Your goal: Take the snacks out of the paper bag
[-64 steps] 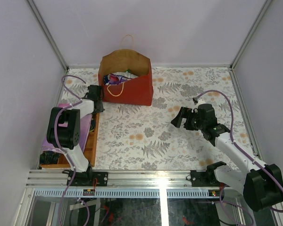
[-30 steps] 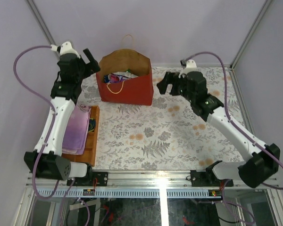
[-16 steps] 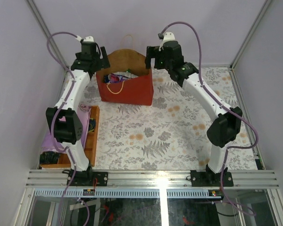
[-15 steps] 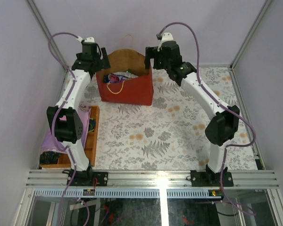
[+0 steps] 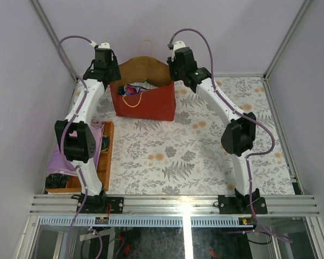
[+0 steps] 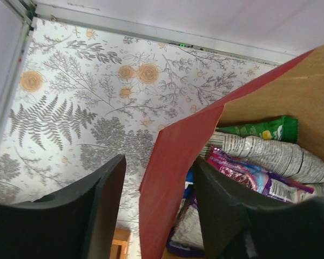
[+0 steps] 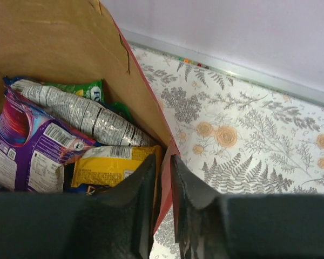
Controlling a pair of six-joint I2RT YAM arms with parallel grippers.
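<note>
The paper bag (image 5: pixel 151 105), red outside and brown inside, stands open at the back of the table. The snacks (image 5: pixel 132 89) lie inside it: a purple packet (image 7: pixel 27 154), a yellow one (image 7: pixel 110 164), a silvery one (image 7: pixel 81 114) and a green one (image 6: pixel 264 129). My left gripper (image 5: pixel 109 76) hangs over the bag's left wall (image 6: pixel 175 156). Its jaws (image 6: pixel 159 162) stand apart, one finger outside and one inside, not pinching. My right gripper (image 5: pixel 175 69) is at the right wall. Its jaws (image 7: pixel 163 162) are closing on the red rim (image 7: pixel 161 213).
A wooden tray (image 5: pixel 105 159) holding a purple cloth (image 5: pixel 58 157) sits at the left near edge. The bag's tan cord handle (image 5: pixel 132 102) hangs on its front. Metal frame rails and the lilac walls close in the back and sides.
Both arms have moved up to the bag's two side walls. The left jaws have opened, and the right pair is closing on the right wall's rim.
</note>
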